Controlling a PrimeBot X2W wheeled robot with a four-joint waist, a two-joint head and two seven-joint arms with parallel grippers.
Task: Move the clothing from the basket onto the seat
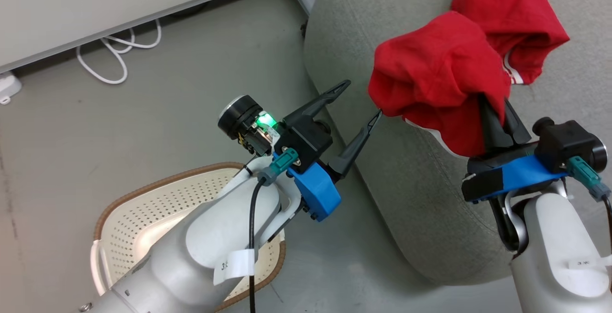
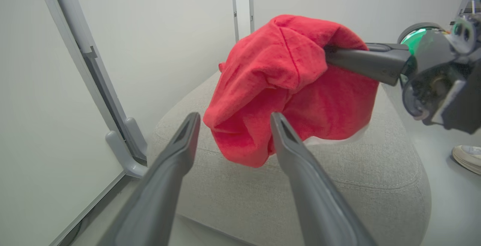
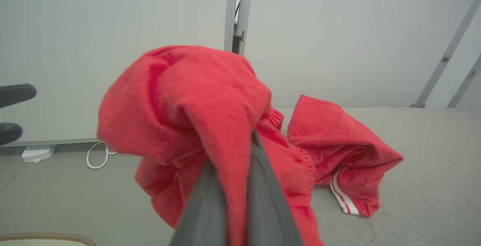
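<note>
The first garment (image 1: 437, 79), bright red, hangs bunched from the clamped right gripper (image 1: 497, 124) over the edge of the light grey seat (image 1: 420, 198). The second garment (image 1: 514, 21), red with striped white trim, lies crumpled on the seat. The cream perforated basket (image 1: 143, 222) stands on the floor nearby.
</note>
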